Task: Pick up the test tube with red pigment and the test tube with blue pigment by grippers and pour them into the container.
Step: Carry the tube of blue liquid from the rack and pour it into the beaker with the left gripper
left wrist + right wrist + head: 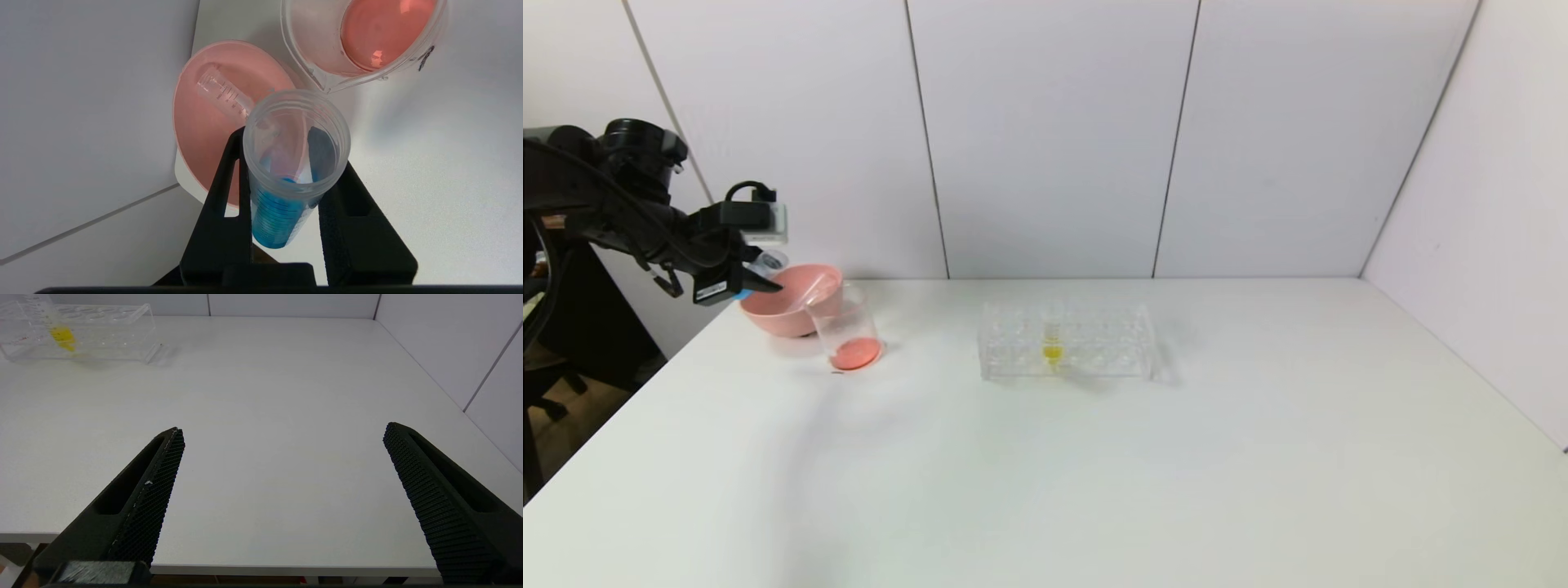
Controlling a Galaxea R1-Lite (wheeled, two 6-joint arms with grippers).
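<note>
My left gripper [758,282] [288,153] hangs at the table's far left, beside the pink bowl, shut on the test tube with blue pigment [766,263] [282,204]. The tube's open mouth faces the wrist camera and blue liquid sits at its bottom. The container [845,327] [327,73], a clear beaker, stands right of the bowl with red liquid in its bottom. No tube holding red pigment shows. An empty clear tube [222,93] lies in the pink bowl. My right gripper [284,430] is open over the table's near edge, with nothing between its fingers.
The pink bowl [776,314] [200,134] sits at the far left corner, touching the beaker. A clear tube rack [1094,343] [114,335] stands mid-table with one yellow-liquid tube [1052,347] [62,337]. White walls close the back and right.
</note>
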